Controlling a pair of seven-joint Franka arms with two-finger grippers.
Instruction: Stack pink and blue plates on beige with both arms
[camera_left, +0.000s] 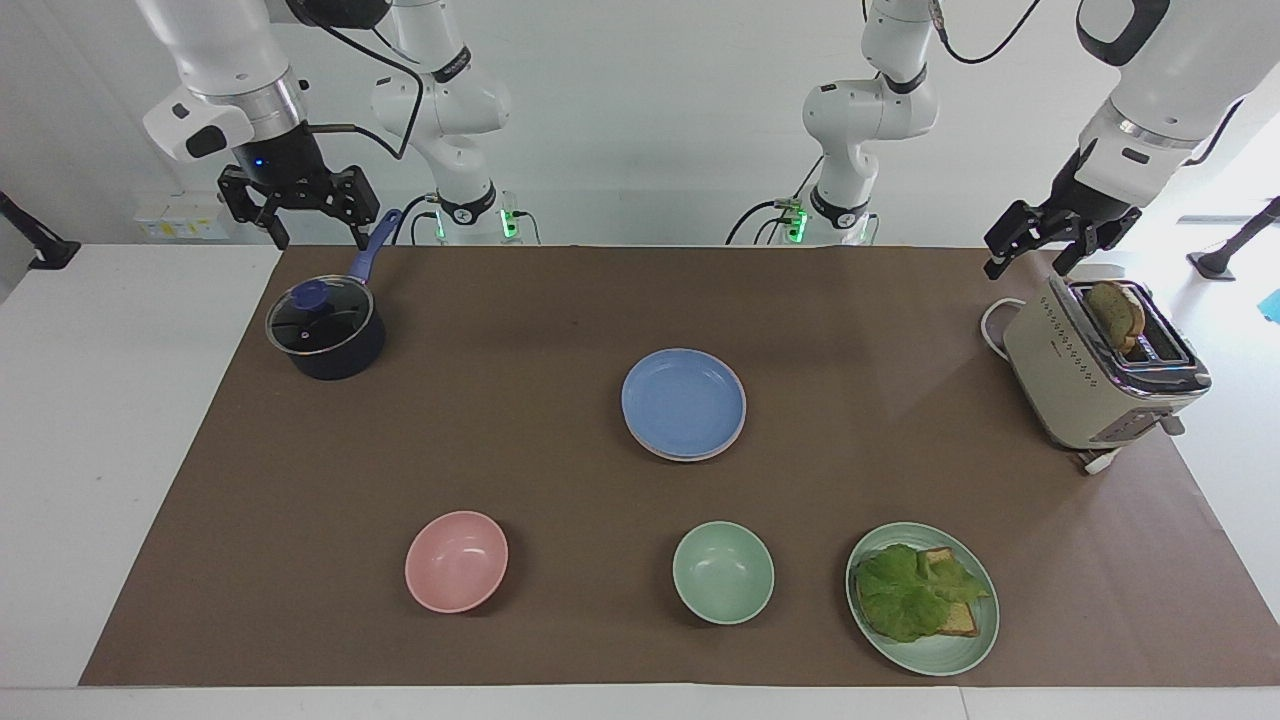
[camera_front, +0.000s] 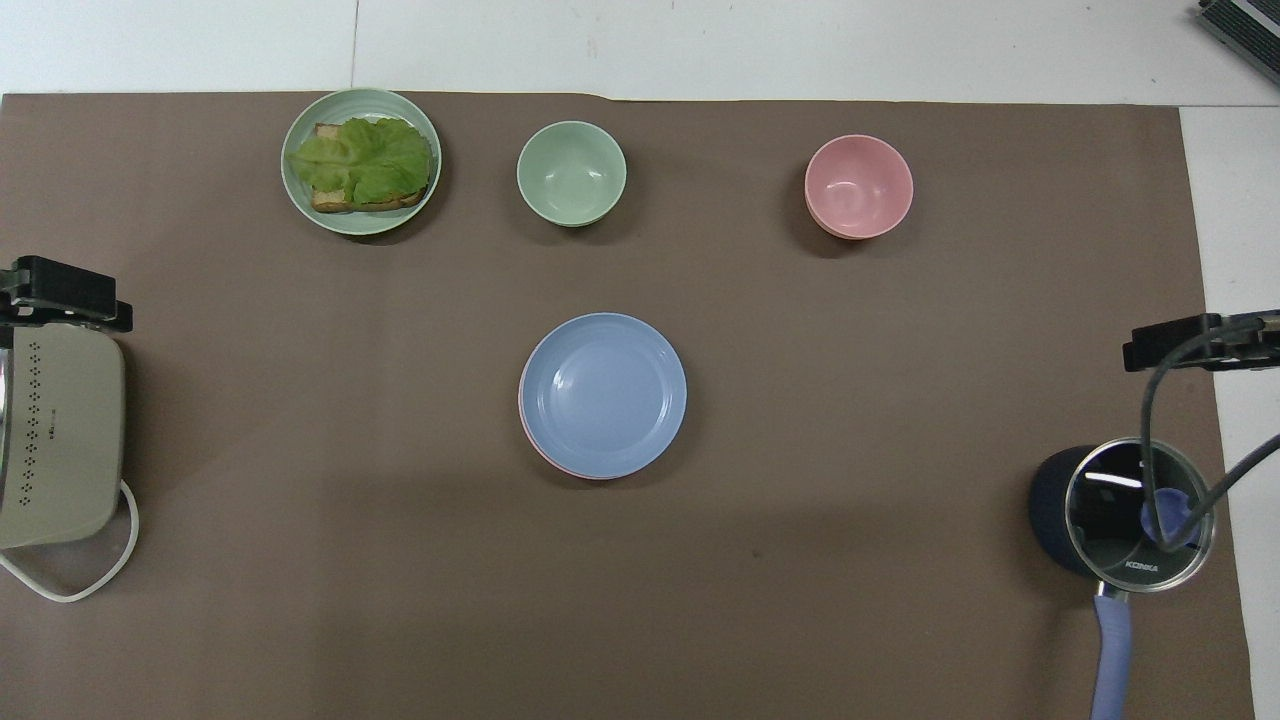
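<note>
The blue plate (camera_left: 684, 403) (camera_front: 603, 395) lies at the middle of the brown mat, on top of a stack. A thin edge of the pink plate (camera_front: 528, 440) shows under it. The beige plate is hidden. My right gripper (camera_left: 315, 235) (camera_front: 1200, 345) hangs open and empty, high over the table beyond the saucepan at the right arm's end. My left gripper (camera_left: 1030, 258) (camera_front: 62, 290) waits open and empty over the toaster's end farthest from the robots. Neither gripper is near the stack.
A dark saucepan (camera_left: 325, 330) with a glass lid stands at the right arm's end. A beige toaster (camera_left: 1100, 365) with bread in it stands at the left arm's end. Farthest from the robots are a pink bowl (camera_left: 456, 560), a green bowl (camera_left: 723, 572) and a green plate (camera_left: 940, 660) of lettuce toast.
</note>
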